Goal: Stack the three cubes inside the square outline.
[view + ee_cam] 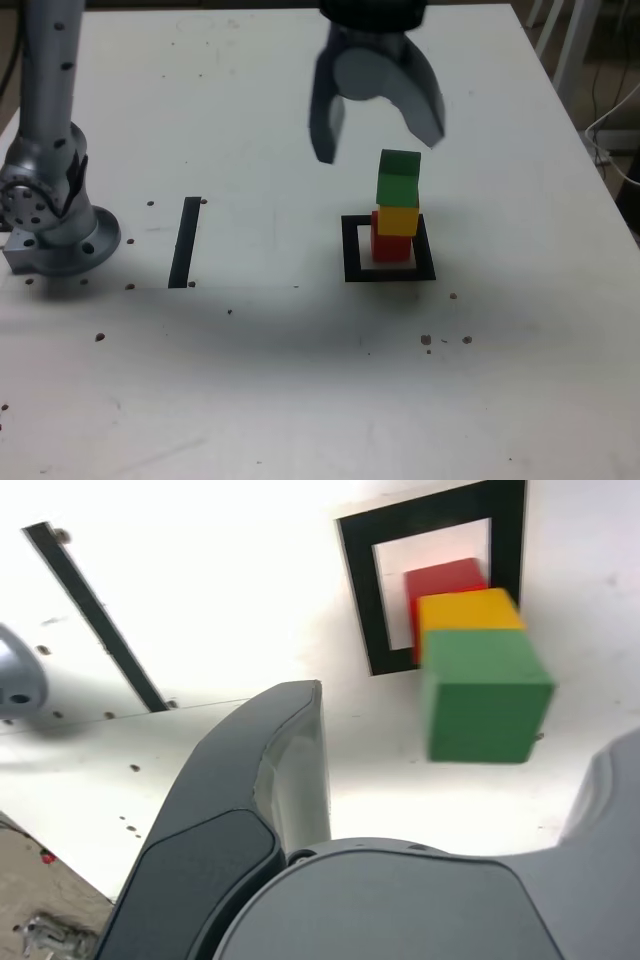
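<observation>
spread wide and holding nothing, the gripper (378,135) hangs above and just behind the stack, clear of it. beneath lies the white table (300,400), bare toward its near edge, with the arm's base (55,230) and a black bar (185,242) well off to the exterior view's left of the stack. inside the square outline (389,248) the red cube (392,246) carries the yellow cube (399,219), which carries the green cube (399,178).

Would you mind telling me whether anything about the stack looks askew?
Slightly: the yellow cube sits a little off-line on the red cube in the square outline. Nothing has fallen.
</observation>
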